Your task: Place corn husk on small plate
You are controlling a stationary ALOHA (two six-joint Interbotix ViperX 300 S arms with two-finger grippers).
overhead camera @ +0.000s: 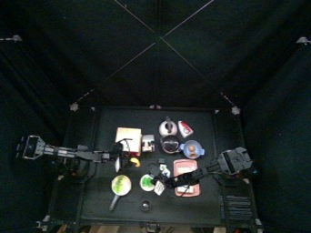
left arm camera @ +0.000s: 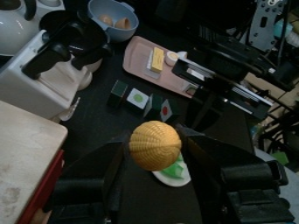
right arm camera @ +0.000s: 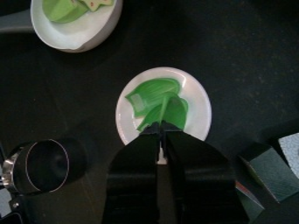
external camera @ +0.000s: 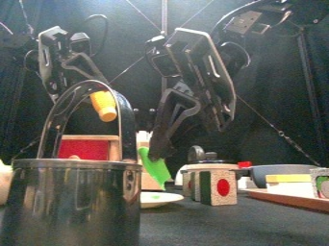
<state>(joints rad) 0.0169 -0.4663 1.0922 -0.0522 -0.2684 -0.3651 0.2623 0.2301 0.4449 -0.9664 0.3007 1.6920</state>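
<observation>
The green corn husk [right arm camera: 158, 105] hangs just above the small white plate [right arm camera: 193, 87], with its end between my right gripper's [right arm camera: 165, 133] shut jaws. In the front view the husk [external camera: 154, 168] hangs upright from that gripper down towards the plate [external camera: 161, 200]. My left gripper [left arm camera: 152, 156] is shut on a yellow corn cob [left arm camera: 153, 144] and holds it in the air just left of the plate. The cob also shows in the front view [external camera: 103, 106]. In the top view the plate [overhead camera: 148, 183] sits near the table's front middle.
A white pan of green scraps [right arm camera: 76, 22] lies beside the plate, with a metal cup [right arm camera: 41, 162] and dark cubes [right arm camera: 274, 166] close by. A pink tray [left arm camera: 158, 61], a blue bowl [left arm camera: 114, 17] and a wooden board [left arm camera: 24, 166] stand further off. A steel pot [external camera: 71, 202] stands at the front edge.
</observation>
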